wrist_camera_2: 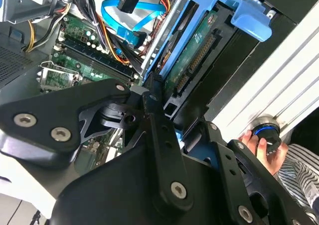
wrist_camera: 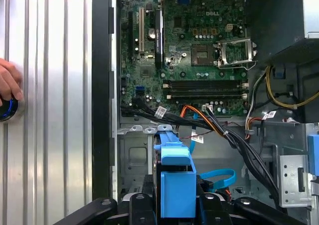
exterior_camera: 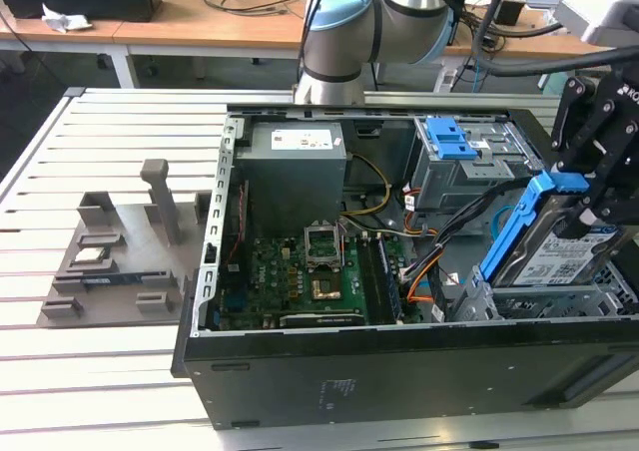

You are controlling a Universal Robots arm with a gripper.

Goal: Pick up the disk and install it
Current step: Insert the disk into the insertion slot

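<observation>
- Blue plastic edges the flat silver hard disk (exterior_camera: 561,256) that my black gripper (exterior_camera: 609,187) is clamped on; in the exterior view it hangs on edge, tilted, with its blue-and-white label facing out.
- My judgement: the pick-up is done, since the disk is off any support and carried between my fingers.
- In the first wrist view the disk's blue carrier frame (wrist_camera: 175,177) stands straight ahead of the gripper, its tab end leading toward the inside of the case.
- In the second wrist view the same disk (wrist_camera_2: 199,51) shows its green circuit side and connector row, with black gripper links crossing in front.
- Just below the disk sits the grey metal drive cage (exterior_camera: 544,301) at the exterior view's right end of the open black computer case (exterior_camera: 399,371); the disk's lower edge looks inside or at the cage mouth, but I cannot tell whether it is seated.
- So the install is under way and, as I read it, not finished: I am holding the disk and it stands proud of the cage.
- Further in lies the green motherboard (wrist_camera: 199,41), crossed by black and orange cables (wrist_camera: 209,123).
- Beyond, on the slatted metal bench (wrist_camera: 50,135), a person's hand (wrist_camera: 9,83) rests by a round blue-lit button (wrist_camera: 6,110).
</observation>
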